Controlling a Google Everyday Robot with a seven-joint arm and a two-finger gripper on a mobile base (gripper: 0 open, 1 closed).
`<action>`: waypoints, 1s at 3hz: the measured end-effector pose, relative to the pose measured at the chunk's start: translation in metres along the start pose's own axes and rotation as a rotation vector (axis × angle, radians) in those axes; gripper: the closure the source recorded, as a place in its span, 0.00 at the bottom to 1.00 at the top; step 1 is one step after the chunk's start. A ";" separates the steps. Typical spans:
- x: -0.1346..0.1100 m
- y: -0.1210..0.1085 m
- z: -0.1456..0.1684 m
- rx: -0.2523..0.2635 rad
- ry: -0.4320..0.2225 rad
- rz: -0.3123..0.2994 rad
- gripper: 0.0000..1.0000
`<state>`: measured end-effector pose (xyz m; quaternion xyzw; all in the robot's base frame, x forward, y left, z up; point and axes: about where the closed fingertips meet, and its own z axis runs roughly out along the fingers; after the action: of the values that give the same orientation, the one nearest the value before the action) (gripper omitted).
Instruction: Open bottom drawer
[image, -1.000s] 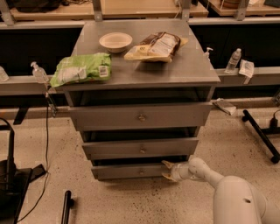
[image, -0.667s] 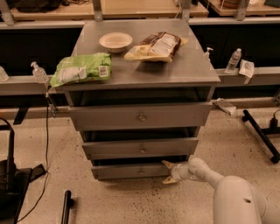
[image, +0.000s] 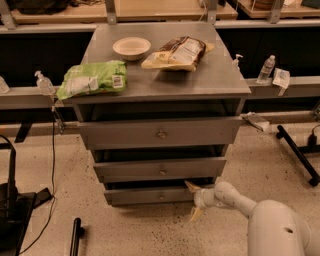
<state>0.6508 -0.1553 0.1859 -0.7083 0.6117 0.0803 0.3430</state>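
The bottom drawer is the lowest and narrowest grey front of the cabinet, with a small round knob at its centre. It stands slightly pulled out, as do the two drawers above it. My gripper is at the drawer's right end, low near the floor. Its two pale fingers are spread, one at the drawer's top right corner and the other below the front. It holds nothing. The white arm reaches in from the lower right.
On the cabinet top lie a green bag, a white bowl and a brown snack bag. A black stand is at left, a black leg at right, bottles on the rail behind.
The gripper has shifted slightly at the bottom drawer's right end. The drawers look the same as before.
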 end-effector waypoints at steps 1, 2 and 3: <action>-0.070 0.011 0.002 -0.035 -0.083 -0.088 0.12; -0.111 0.020 0.008 -0.078 -0.131 -0.131 0.32; -0.123 0.026 0.016 -0.106 -0.165 -0.124 0.25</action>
<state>0.6020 -0.0465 0.2296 -0.7529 0.5312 0.1491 0.3588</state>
